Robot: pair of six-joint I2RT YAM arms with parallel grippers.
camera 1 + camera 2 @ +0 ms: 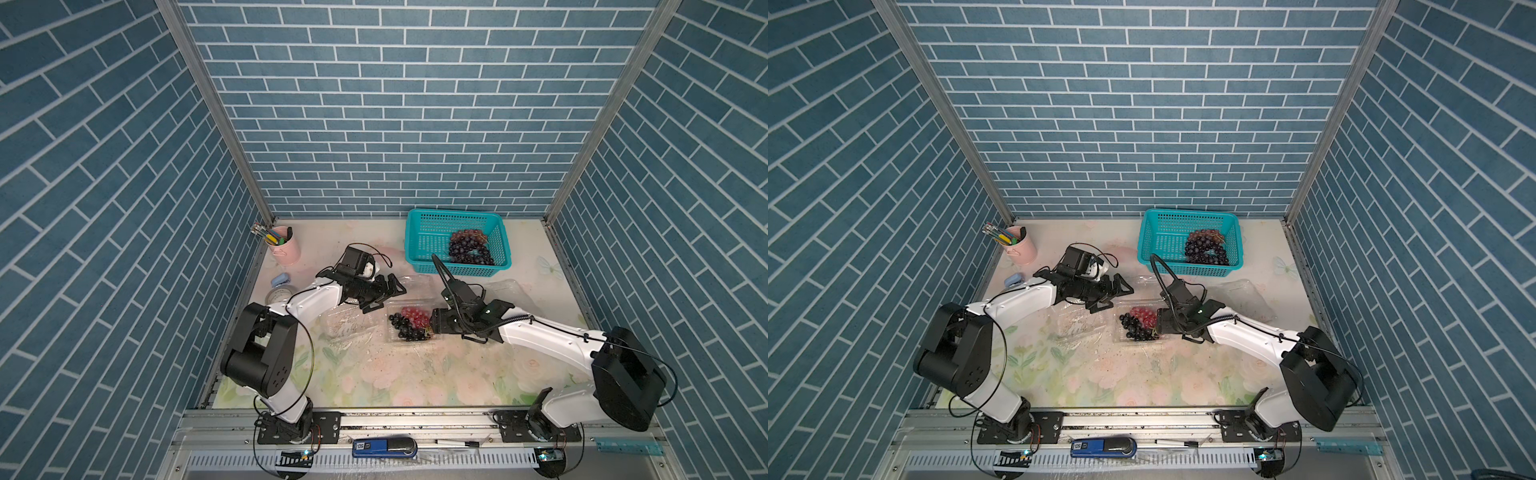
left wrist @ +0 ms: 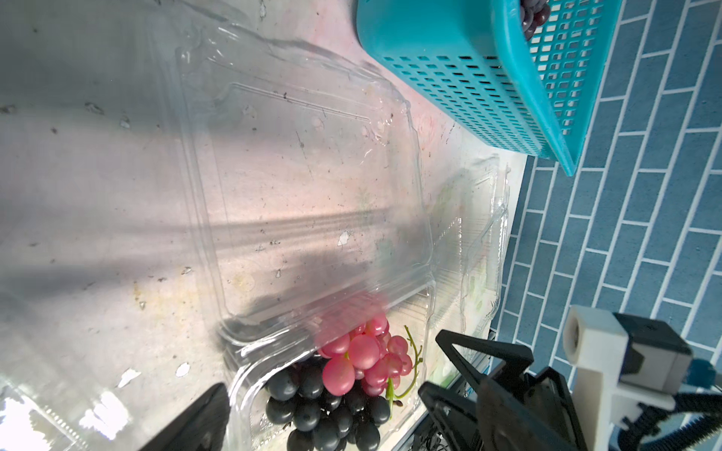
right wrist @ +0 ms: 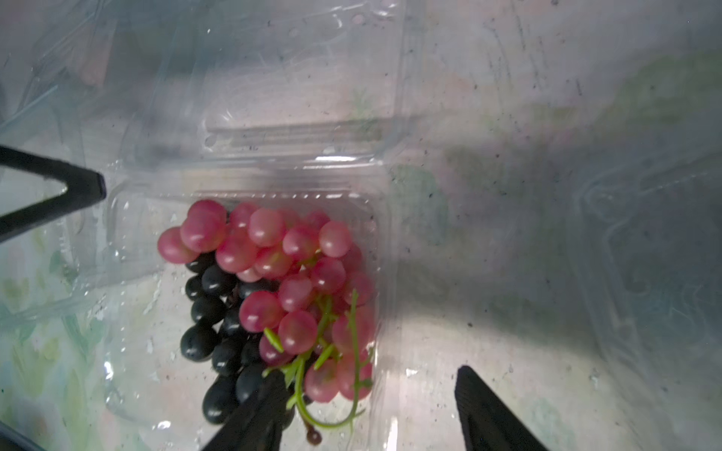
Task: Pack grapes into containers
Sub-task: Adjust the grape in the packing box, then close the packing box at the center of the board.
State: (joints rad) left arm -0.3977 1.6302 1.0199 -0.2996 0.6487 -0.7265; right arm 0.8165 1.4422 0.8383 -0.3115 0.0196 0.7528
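Pink bunch (image 3: 297, 273): glossy, in open clamshell (image 3: 148, 351), green stem between right gripper (image 3: 371, 410) jaws.
Dark bunch (image 3: 218, 332): beside it, partly under one jaw.
Empty clamshell (image 1: 345, 328): clear, just beside left gripper (image 1: 386, 299) jaws.

Floral table (image 1: 415, 374): containers (image 1: 345, 328), basket (image 1: 455, 212), cup (image 1: 286, 251)

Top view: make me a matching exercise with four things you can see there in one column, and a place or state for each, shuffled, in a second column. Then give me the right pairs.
Column one:
1. pink cup
2. teal basket
3. red grapes
4. left gripper

Column two:
A. holds a bunch of dark grapes
B. lie in a clear container
C. holds pens
D. fingers spread wide

Pairs: 1-C, 2-A, 3-B, 4-D.
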